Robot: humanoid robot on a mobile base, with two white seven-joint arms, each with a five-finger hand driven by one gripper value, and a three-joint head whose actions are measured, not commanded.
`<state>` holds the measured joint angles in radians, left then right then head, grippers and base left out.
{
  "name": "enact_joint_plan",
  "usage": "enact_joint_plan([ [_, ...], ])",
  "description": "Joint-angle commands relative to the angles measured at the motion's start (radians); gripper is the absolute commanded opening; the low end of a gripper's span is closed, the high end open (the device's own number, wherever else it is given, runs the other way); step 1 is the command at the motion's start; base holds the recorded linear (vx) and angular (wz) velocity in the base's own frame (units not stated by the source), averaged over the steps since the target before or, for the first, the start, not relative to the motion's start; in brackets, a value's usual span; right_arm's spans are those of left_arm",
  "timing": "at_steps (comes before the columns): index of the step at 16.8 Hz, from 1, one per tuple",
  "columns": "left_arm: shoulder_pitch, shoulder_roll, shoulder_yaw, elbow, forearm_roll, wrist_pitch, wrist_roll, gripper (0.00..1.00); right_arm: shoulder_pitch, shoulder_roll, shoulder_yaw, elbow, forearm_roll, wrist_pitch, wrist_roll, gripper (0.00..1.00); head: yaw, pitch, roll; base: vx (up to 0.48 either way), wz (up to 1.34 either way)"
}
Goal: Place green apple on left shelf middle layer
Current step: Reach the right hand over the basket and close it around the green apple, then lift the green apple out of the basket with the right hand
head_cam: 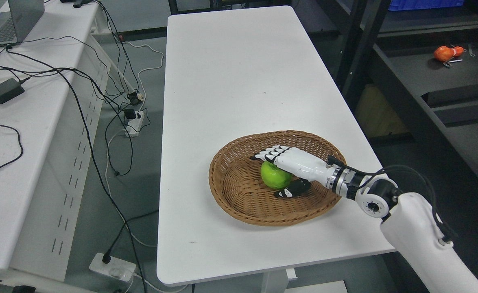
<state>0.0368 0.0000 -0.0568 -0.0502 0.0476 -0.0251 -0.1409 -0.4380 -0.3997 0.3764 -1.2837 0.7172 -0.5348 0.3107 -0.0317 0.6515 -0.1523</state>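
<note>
One green apple (274,176) is held by the fingers of the right hand (289,169), wrapped around it, inside one brown basket (239,183) at 5 o'clock on the white table (239,81).

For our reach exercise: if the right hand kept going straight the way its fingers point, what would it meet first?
The right hand points left across the wicker basket, over the green apple; it would probably meet the basket's far-left rim first, though its height is unclear.

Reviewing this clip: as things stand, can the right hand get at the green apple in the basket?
Probably yes. The right hand is already at the green apple inside the wicker basket, fingers over its top and thumb beside it. Nothing blocks it; whether the grasp is closed is unclear.
</note>
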Motion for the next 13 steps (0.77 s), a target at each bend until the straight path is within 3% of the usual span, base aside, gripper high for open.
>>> enact_joint_plan([
  [1, 0.0, 0.017, 0.0, 0.0, 0.0, 0.001, 0.0, 1.0, 0.004, -0.06, -0.034, 0.044, -0.012, -0.008, -0.002, 0.84, 0.0, 0.0, 0.0, 0.0, 0.0],
  [2, 0.0, 0.017, 0.0, 0.0, 0.0, 0.001, 0.0, 1.0, 0.005, -0.064, -0.043, 0.043, -0.012, -0.013, -0.005, 0.78, 0.0, 0.0, 0.0, 0.0, 0.0],
  [4, 0.0, 0.017, 0.0, 0.0, 0.0, 0.001, 0.0, 1.0, 0.016, -0.085, -0.047, 0.032, -0.018, -0.04, -0.004, 0.47, 0.0, 0.0, 0.0, 0.0, 0.0],
  [6, 0.0, 0.017, 0.0, 0.0, 0.0, 0.001, 0.0, 1.0, 0.024, -0.09, -0.065, 0.03, -0.019, -0.069, -0.004, 0.34, 0.0, 0.0, 0.0, 0.0, 0.0],
  [8, 0.0, 0.017, 0.0, 0.0, 0.0, 0.001, 0.0, 1.0, 0.039, -0.088, -0.111, 0.008, -0.019, -0.111, -0.005, 0.27, 0.0, 0.0, 0.0, 0.0, 0.0],
  [9, 0.0, 0.017, 0.0, 0.001, 0.0, 0.001, 0.0, 1.0, 0.053, -0.088, -0.154, -0.032, -0.021, -0.135, -0.005, 0.08, 0.0, 0.0, 0.0, 0.0, 0.0],
  [11, 0.0, 0.017, 0.0, 0.0, 0.0, 0.001, 0.0, 1.0, 0.074, -0.073, -0.262, -0.101, -0.022, -0.146, -0.013, 0.01, 0.0, 0.0, 0.0, 0.0, 0.0],
  [13, 0.0, 0.017, 0.0, 0.0, 0.0, 0.001, 0.0, 1.0, 0.103, -0.013, -0.368, -0.163, -0.028, -0.137, -0.039, 0.0, 0.0, 0.0, 0.0, 0.0, 0.0],
])
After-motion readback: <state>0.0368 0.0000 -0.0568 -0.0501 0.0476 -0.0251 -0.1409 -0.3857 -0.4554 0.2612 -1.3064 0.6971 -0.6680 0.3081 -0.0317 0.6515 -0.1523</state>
